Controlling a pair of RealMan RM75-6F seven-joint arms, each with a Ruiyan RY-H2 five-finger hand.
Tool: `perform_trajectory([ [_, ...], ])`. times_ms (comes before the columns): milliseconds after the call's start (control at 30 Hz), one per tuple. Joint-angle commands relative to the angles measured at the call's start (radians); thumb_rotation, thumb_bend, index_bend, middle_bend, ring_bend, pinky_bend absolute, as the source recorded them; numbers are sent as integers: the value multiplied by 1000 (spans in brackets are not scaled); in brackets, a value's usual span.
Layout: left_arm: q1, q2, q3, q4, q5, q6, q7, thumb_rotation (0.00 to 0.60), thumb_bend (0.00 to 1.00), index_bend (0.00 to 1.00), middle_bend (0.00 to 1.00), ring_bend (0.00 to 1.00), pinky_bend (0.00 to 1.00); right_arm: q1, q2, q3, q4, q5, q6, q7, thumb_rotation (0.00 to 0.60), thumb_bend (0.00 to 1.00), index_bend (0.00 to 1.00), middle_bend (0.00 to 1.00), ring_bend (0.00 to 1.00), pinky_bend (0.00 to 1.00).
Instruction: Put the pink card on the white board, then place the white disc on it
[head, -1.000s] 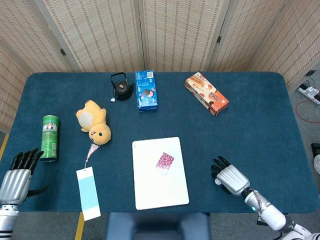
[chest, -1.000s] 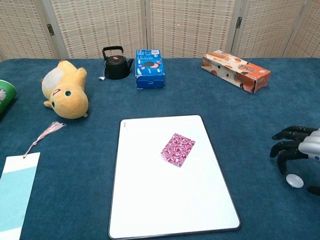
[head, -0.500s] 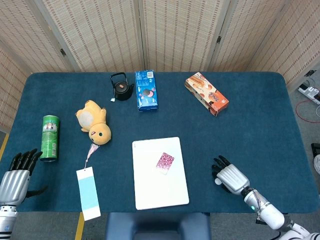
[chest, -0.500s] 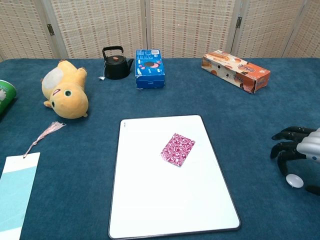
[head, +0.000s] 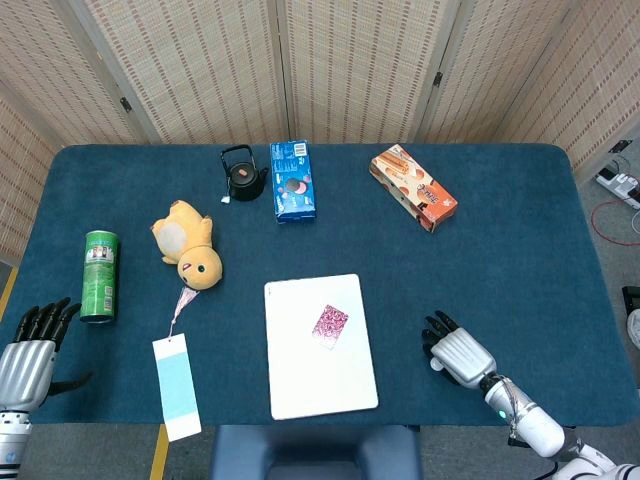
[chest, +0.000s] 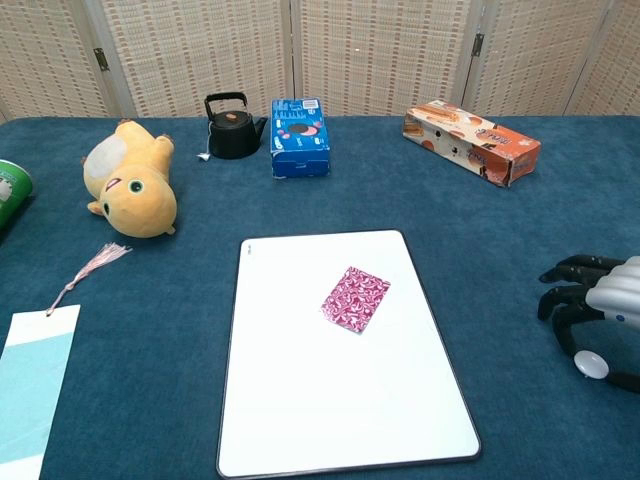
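Note:
The pink patterned card (head: 329, 325) (chest: 355, 298) lies flat on the white board (head: 330, 385) (chest: 330, 410), a little above its middle. The small white disc (chest: 590, 364) (head: 435, 366) rests on the blue cloth right of the board. My right hand (head: 458, 352) (chest: 600, 300) hovers over the disc with dark fingers curved down beside it and the thumb on its other side; no clear hold shows. My left hand (head: 28, 352) sits at the near-left table edge, fingers spread, holding nothing.
A green can (head: 100, 275), a yellow plush toy (head: 190, 250) and a light-blue bookmark with tassel (head: 175, 385) are at the left. A black kettle (head: 243, 175), a blue box (head: 292, 180) and an orange box (head: 412, 187) stand at the back.
My right hand has lowered a little around the disc. My left hand has barely moved. Card and board are unmoved.

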Motion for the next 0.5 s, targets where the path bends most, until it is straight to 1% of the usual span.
perform_trajectory([
  [33,2,1,1,3,0,2,-5,600,135,124,77,94,0,0,-1,3,-2,1,-3,-4,600,351,473,271,75,21],
  [167,5,2,2,6,1,5,-10,600,135,123,77,94,0,5,5,14,-17,0,-4,-10,600,351,484,273,76,21],
  [267,5,5,4,6,6,6,-8,600,134,123,77,94,0,27,24,40,-63,11,-19,-7,600,351,485,274,75,25],
  [333,6,7,4,4,8,8,-4,600,134,124,77,94,0,52,35,65,-98,20,-39,-8,600,351,485,274,74,30],
  [400,6,9,4,0,9,10,-5,600,135,124,77,94,0,88,41,100,-134,40,-72,-16,600,351,485,274,76,30],
  [500,7,9,3,-4,11,13,-5,600,135,123,77,94,0,149,30,159,-169,98,-143,-52,600,351,485,274,76,30],
])
